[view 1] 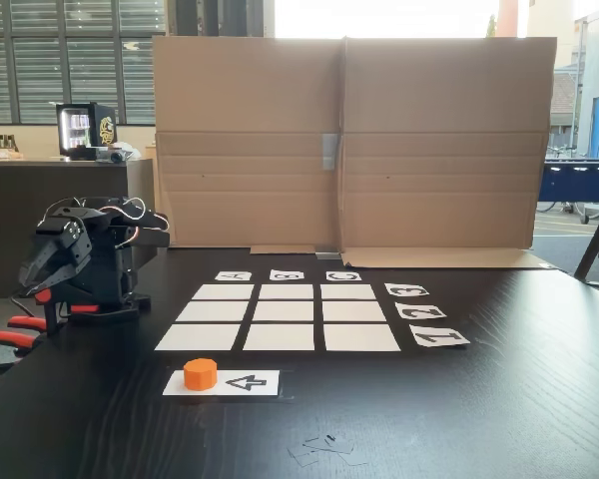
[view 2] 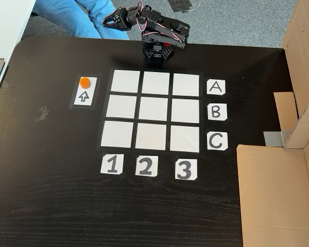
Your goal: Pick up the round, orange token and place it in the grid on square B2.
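Observation:
The round, orange token (view 1: 201,373) (view 2: 84,82) stands on one end of a white strip printed with a black arrow (view 1: 242,382) (view 2: 84,95), just outside the grid (view 1: 223,292) (view 2: 118,133). Square B2 (view 1: 285,311) (view 2: 154,109), the centre cell, is bare, as are the other cells. The black arm sits folded at the table's edge, left in one fixed view and top in the other. Its gripper (view 1: 28,287) (view 2: 107,22) hangs off the table side, far from the token, fingers together and holding nothing.
Labels A B C (view 2: 216,112) and 1 2 3 (view 2: 146,166) edge the grid. A cardboard wall (view 1: 349,140) (view 2: 278,190) stands behind it. Orange-red clamp handles (view 1: 10,337) hold the arm's base. A person's blue trouser legs (view 2: 72,15) are beside the arm. Clear tape (view 1: 324,444) lies near the front.

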Tool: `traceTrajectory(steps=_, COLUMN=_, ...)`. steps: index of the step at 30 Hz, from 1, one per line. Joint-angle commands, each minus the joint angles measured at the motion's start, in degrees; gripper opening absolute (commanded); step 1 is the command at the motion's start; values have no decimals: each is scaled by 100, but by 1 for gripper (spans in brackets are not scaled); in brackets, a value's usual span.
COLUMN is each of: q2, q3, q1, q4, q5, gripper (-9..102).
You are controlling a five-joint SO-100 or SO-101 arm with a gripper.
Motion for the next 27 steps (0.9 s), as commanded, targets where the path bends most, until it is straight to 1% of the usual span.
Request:
traceTrajectory(steps=1, q2=53, q3=18, q1=88, q4=-88, q5=-149, gripper=-1)
traceTrajectory(steps=20, q2=9, q3=-9, q1=35, q4=-79, q5=-158, gripper=-1)
traceTrajectory(steps=22, q2=-44, q3=-105, q1=18, q4=79, q5=-211, gripper=-1)
traceTrajectory(steps=25, q2=-352, q3=-492, q1=-26, q4=554, q5=-431, gripper=-1)
traceTrajectory(steps=27, q2=-598, q3=-721, q1=-97, q4=668, q5=-431, gripper=-1)
